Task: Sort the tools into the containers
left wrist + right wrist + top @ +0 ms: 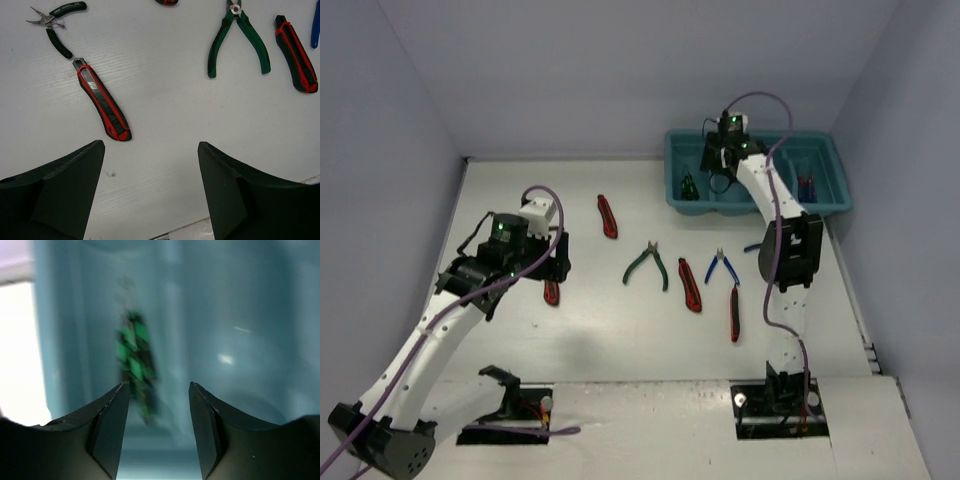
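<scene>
- Teal plastic tray holds few hand tools; blurred green-handled one beneath parted, empty right tool.
- Left tool wide apart, empty, near red-and-black utility knife.
- Several knives and pliers left on white tabletop.

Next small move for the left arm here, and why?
Probably nudge the left gripper toward the red-and-black utility knife until it sits centred between the jaws, before lowering. The jaws stand open and empty above the white table, and the knife lies off to one side at a slant, not yet within a grasp.
</scene>
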Available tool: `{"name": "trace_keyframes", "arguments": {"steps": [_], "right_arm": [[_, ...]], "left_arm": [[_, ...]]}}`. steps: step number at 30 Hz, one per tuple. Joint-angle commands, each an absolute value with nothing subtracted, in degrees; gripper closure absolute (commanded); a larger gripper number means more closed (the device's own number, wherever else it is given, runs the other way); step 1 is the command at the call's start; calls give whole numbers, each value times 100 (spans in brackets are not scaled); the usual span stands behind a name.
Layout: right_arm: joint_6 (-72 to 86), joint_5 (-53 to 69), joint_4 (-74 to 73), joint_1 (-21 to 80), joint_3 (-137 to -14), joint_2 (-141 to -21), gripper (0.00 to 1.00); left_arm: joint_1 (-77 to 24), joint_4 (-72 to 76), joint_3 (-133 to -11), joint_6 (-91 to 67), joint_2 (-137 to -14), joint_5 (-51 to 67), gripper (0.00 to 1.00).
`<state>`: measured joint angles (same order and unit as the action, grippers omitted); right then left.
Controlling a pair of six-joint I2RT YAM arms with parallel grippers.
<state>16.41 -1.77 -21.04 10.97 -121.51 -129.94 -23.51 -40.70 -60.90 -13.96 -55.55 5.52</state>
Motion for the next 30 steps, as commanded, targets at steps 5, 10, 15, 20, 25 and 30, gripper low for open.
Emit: {"name": "trace_keyframes", "arguments": {"steps": [5, 10, 15, 20, 25, 30], "right_arm": [[2165, -1534, -1733, 63, -8856, -9621, 45], [2458, -1731, -1731, -549, -7167, -8656, 44], [2849, -1621, -1621, -951, -5882, -8253, 45], [2939, -1327, -1359, -1046, -5554, -8517, 50], [3048, -1031, -1064, -1046, -5368, -8836, 52], [3094, -1037, -941, -1046, -5256, -9131, 55]], "left_arm": [[-2355, -3947, -6542, -1495, -5739, 379, 28], [-2355, -3942, -6688, -1486, -5897, 308, 28], [-2364, -3936, -6750, -1496, -5987, 336, 28], [-2356, -3946, -6733, -1490, -6029, 356, 28], [-2364, -3946, -6670, -1503, -6021, 348, 28], [-2364, -3955, -6610, -1503, -6003, 334, 28]]}}
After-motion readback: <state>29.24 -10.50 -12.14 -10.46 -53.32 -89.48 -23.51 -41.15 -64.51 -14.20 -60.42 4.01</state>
